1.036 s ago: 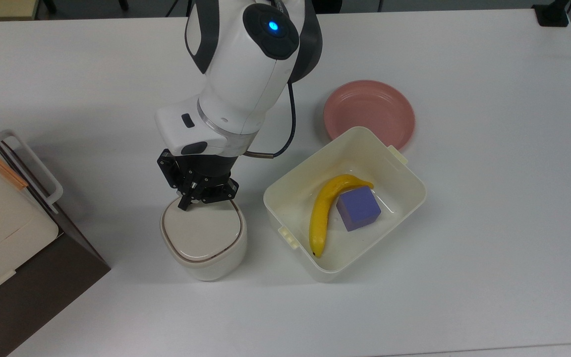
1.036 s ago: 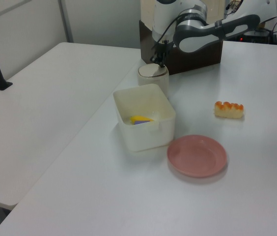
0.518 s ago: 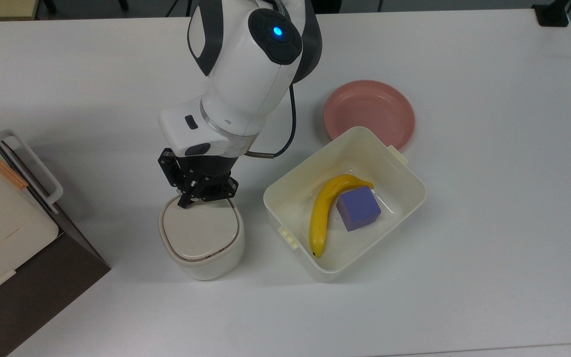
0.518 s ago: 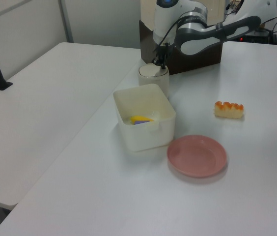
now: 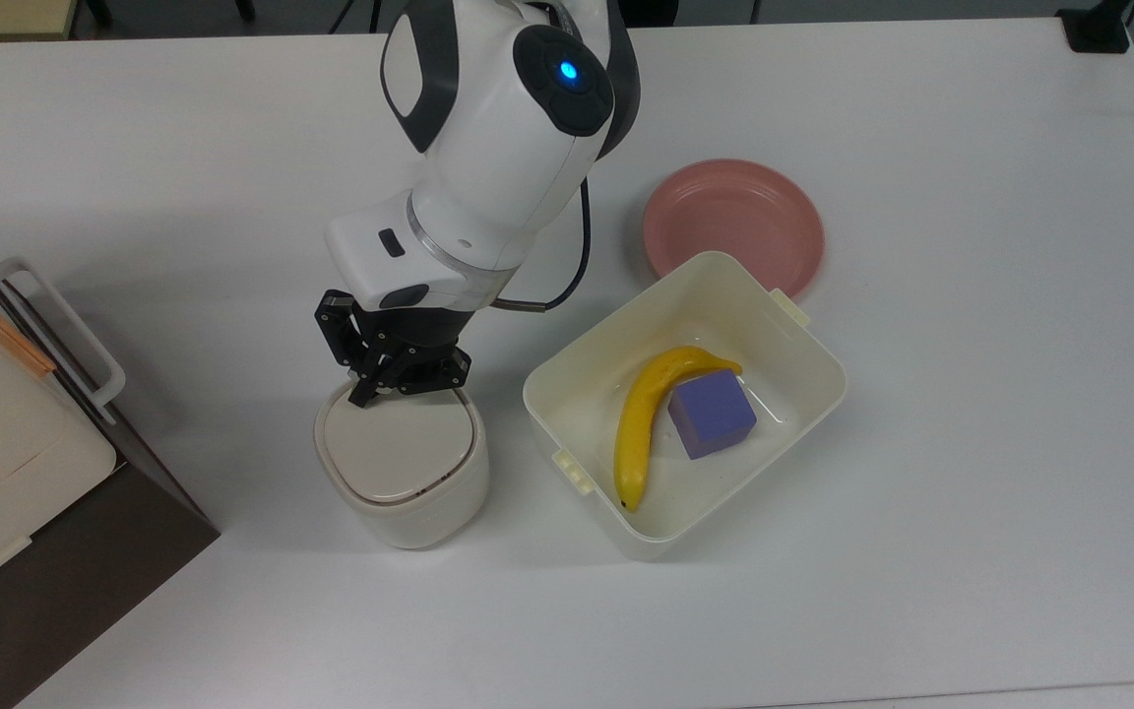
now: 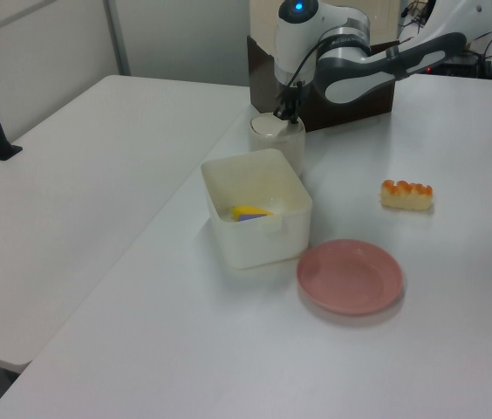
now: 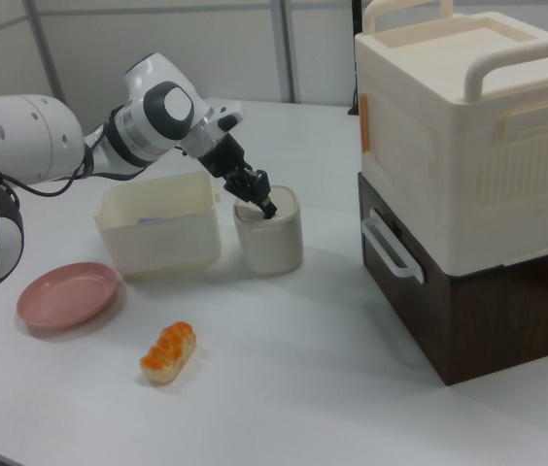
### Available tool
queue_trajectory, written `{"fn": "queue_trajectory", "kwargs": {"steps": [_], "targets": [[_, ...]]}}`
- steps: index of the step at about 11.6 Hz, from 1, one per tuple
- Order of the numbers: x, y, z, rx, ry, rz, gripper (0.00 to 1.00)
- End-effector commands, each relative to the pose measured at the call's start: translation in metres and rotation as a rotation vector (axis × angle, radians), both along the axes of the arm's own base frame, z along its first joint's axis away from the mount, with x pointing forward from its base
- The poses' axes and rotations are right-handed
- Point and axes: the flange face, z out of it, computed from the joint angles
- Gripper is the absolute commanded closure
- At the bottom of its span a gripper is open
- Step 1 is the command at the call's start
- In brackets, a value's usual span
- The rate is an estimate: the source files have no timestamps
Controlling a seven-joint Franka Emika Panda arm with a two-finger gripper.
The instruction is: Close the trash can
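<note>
Cream plastic, lid down flat — the trash can sits directly under the pincer, whose black fingertips press on the lid's far edge in the top view. The fingers look drawn together, gripping nothing. Just beside the pincer, to the top view's right, stands the cream tub with a banana and a purple cube inside; the pink plate lies beyond it on the white bench.
</note>
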Motion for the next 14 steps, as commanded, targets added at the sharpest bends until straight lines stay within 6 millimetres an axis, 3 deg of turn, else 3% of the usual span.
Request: {"fn": "queue_trajectory", "kwargs": {"steps": [1, 2, 3, 6, 7, 8, 10, 12, 14], "targets": [[-0.012, 0.000, -0.012, -0.020, 0.019, -0.023, 1.00], [-0.011, -0.002, -0.007, -0.008, 0.009, -0.034, 1.00], [-0.008, -0.002, 0.014, 0.005, -0.029, -0.041, 1.00], [-0.008, -0.010, 0.047, 0.115, -0.073, -0.089, 1.00], [-0.009, -0.013, 0.051, 0.134, -0.078, -0.099, 1.00], [-0.011, -0.025, 0.054, 0.160, -0.079, -0.120, 1.00], [-0.020, -0.053, 0.086, 0.235, -0.091, -0.116, 1.00], [-0.043, -0.087, 0.127, 0.379, -0.054, -0.053, 1.00], [-0.067, -0.113, 0.146, 0.468, 0.039, 0.023, 1.00]]}}
